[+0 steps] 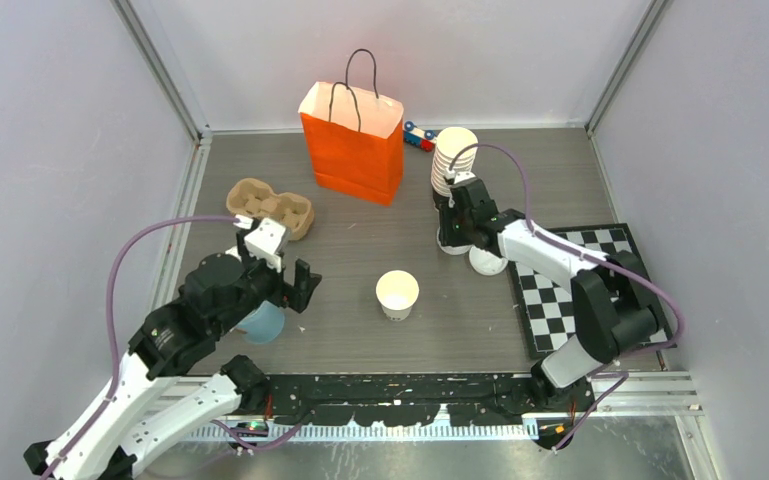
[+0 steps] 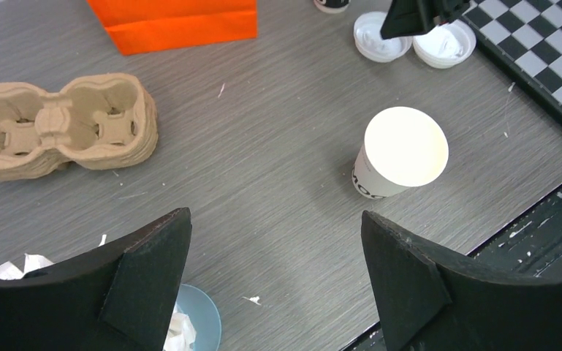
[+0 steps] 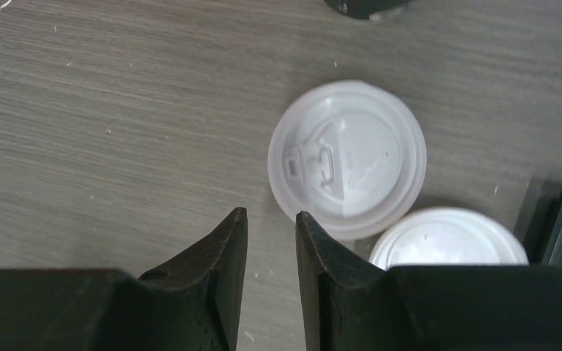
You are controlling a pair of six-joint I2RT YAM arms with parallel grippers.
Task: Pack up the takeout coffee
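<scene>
Lid [image 3: 347, 157] pickup comes next: my right gripper [image 3: 270, 214] hangs narrowly parted, empty; I should straddle the rim squarely. Left gripper [image 2: 276, 214] gapes wide, farther from the open cup [image 2: 402, 150].

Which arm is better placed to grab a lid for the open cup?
Right. The right hand hangs just beside the nearest lid, jaws slightly apart, empty. The left hand sits wide open across the table, farther from the cup.
</scene>
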